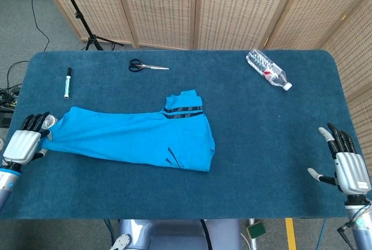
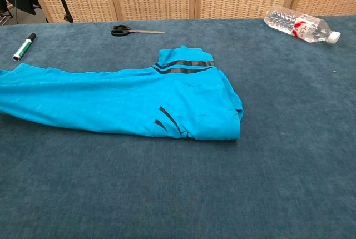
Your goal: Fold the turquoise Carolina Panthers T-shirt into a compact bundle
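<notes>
The turquoise T-shirt (image 1: pixel 133 138) lies folded lengthwise across the left half of the blue table, its black-striped sleeve (image 1: pixel 183 109) sticking up at the far side. In the chest view the T-shirt (image 2: pixel 117 104) runs off the left edge of the frame. My left hand (image 1: pixel 24 141) grips the shirt's left end at the table's left edge; it shows in the head view only. My right hand (image 1: pixel 347 166) hovers at the table's front right corner, fingers spread, holding nothing, far from the shirt.
Black scissors (image 1: pixel 145 65) lie at the back of the table, a marker pen (image 1: pixel 67 82) at the back left, a plastic water bottle (image 1: pixel 268 70) at the back right. A small round clear object (image 1: pixel 52 120) sits next to my left hand. Wooden screens stand behind.
</notes>
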Available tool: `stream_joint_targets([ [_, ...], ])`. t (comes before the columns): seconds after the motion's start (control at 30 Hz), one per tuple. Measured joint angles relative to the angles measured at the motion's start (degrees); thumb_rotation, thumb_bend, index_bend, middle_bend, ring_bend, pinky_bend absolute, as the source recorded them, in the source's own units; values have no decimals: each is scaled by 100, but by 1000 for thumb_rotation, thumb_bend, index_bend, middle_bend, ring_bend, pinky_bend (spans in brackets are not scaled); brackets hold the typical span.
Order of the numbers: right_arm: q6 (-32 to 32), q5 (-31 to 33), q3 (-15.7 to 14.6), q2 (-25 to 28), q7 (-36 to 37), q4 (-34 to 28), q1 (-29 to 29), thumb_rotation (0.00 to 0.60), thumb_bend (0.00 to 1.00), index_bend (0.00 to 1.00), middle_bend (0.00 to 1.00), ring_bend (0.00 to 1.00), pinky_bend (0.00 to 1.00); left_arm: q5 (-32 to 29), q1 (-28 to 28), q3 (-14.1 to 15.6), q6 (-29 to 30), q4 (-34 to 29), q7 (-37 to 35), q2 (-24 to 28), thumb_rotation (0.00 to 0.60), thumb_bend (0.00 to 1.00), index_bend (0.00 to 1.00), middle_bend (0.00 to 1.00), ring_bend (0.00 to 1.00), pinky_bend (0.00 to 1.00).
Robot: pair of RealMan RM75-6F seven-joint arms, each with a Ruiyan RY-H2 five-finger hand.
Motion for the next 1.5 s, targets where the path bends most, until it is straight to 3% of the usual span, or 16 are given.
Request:
stream_joint_targets([
  [0.43,-9,11,2,-4,-25,-5,-1,600,0,0,0,0,0,-96,127,-20,-147,653,-394,-16,600,647,819,0,0,0],
  [0.9,1,12,7,4,-8,-9,-9,600,0,0,0,0,0,4,-19,-121,176,711,-479,-135,600,647,819,0,0,0],
  [1.1,22,-5,7,19,26,-24,-18,600,0,0,0,0,0,256,-274,-168,661,259,-212,-96,600,646,818,0,0,0],
  [1.23,31,13,22,43,77,-22,-25,600,0,0,0,0,0,488,-543,-224,961,-372,244,-17,600,645,819,0,0,0],
  [1.5,58,-4,30,77,155,-40,-38,600,0,0,0,0,0,869,-1189,-381,957,-1826,1537,142,600,644,819,0,0,0],
])
